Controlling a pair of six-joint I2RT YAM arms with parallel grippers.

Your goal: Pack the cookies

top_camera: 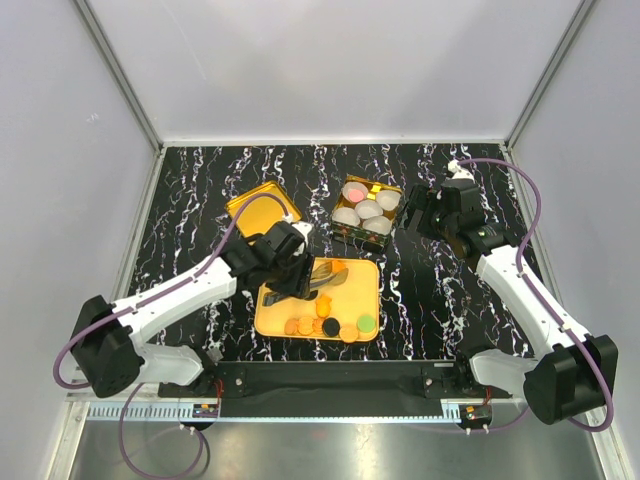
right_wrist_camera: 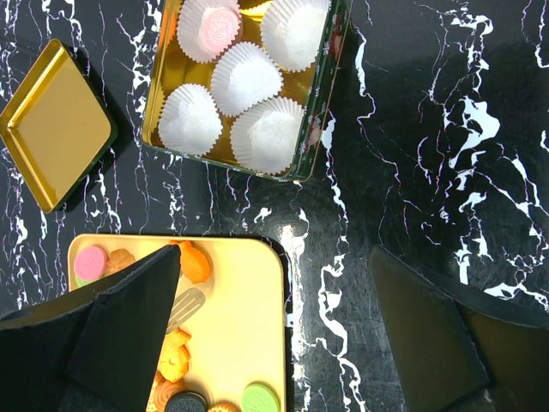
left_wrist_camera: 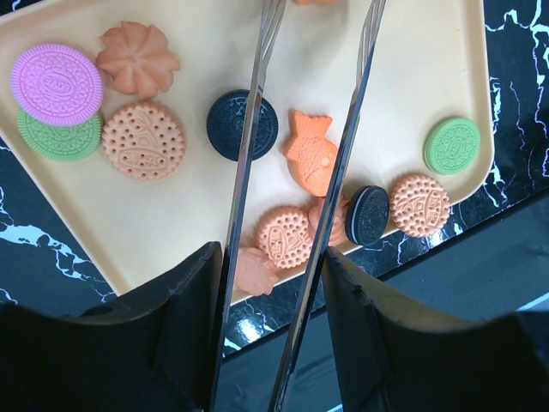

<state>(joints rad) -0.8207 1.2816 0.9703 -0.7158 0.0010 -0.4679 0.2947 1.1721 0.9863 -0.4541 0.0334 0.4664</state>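
Clamping tongs [left_wrist_camera: 248, 172] over cookies [left_wrist_camera: 143, 140] only the left wrist view resolves, left jaws contrast gaping right jaws.

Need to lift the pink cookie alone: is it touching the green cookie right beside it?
Touching. The left wrist view shows the pink cookie overlapping the green cookie, covering its upper edge with no gap.

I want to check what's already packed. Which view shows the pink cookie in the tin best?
Right wrist: the pink cookie sits in a paper cup inside the tin, close and unobstructed. Top external shows it only as a small pink dot; left wrist shows neither it nor the tin.
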